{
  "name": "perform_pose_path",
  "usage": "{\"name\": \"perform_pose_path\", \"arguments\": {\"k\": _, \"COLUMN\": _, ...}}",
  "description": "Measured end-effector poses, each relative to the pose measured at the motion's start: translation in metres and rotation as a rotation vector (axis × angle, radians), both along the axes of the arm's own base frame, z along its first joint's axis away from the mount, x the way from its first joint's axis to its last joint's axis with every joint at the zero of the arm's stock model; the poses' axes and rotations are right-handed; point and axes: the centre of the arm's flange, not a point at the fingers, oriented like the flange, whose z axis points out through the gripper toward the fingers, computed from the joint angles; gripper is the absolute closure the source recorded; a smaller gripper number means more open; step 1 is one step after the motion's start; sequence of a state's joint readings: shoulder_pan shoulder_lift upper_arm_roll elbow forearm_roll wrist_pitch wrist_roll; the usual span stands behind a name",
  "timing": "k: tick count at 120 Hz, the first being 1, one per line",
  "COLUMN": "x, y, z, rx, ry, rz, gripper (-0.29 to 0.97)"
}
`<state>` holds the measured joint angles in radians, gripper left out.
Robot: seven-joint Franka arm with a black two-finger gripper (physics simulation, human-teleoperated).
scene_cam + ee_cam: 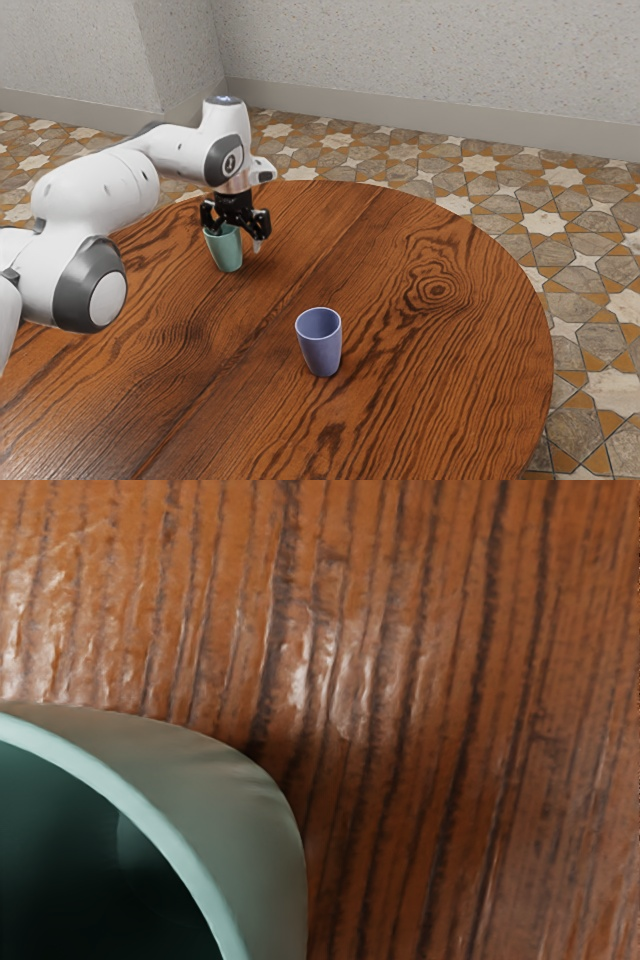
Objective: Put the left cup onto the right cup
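Gripper: the black gripper [235,232] hangs straight down over the green cup [226,252], at its rim.
Fingers: spread apart, one on each side of the cup's top. The one toward the exterior view's right stands clear of the wall, so nothing is clamped.
Green cup: upright on the wooden table [420,300], toward the exterior view's left, directly under the hand.
Wrist view: the green cup's rim [200,790] curves close below the hand, with the table's grain [450,680] beside it.
Purple cup: the purple cup [319,340] is upright, well apart from the green cup, nearer the exterior view's right and front.
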<state>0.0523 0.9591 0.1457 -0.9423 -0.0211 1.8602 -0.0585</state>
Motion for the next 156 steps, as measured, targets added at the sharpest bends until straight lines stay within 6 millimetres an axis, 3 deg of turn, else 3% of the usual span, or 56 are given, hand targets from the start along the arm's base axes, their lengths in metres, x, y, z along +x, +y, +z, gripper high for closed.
{"name": "perform_pose_path", "arguments": {"k": 22, "x": 0.002, "y": -0.002, "z": 0.001, "rx": -0.001, "ry": -0.018, "rz": -0.006, "gripper": 0.46}}
{"name": "perform_pose_path", "arguments": {"k": 38, "x": 0.004, "y": -0.007, "z": 0.004, "rx": 0.007, "ry": -0.027, "rz": -0.015, "gripper": 0.64}}
{"name": "perform_pose_path", "arguments": {"k": 68, "x": 0.004, "y": -0.007, "z": 0.018, "rx": 0.023, "ry": -0.041, "rz": -0.020, "gripper": 0.75}}
{"name": "perform_pose_path", "arguments": {"k": 98, "x": 0.006, "y": -0.026, "z": 0.065, "rx": 0.064, "ry": -0.085, "rz": -0.051, "gripper": 0.77}}
{"name": "perform_pose_path", "arguments": {"k": 114, "x": 0.006, "y": -0.053, "z": 0.087, "rx": 0.066, "ry": -0.101, "rz": -0.083, "gripper": 0.77}}
{"name": "perform_pose_path", "arguments": {"k": 144, "x": 0.001, "y": -0.132, "z": 0.140, "rx": 0.038, "ry": -0.159, "rz": -0.174, "gripper": 0.78}}
{"name": "perform_pose_path", "arguments": {"k": 156, "x": -0.003, "y": -0.157, "z": 0.152, "rx": 0.024, "ry": -0.172, "rz": -0.199, "gripper": 0.78}}
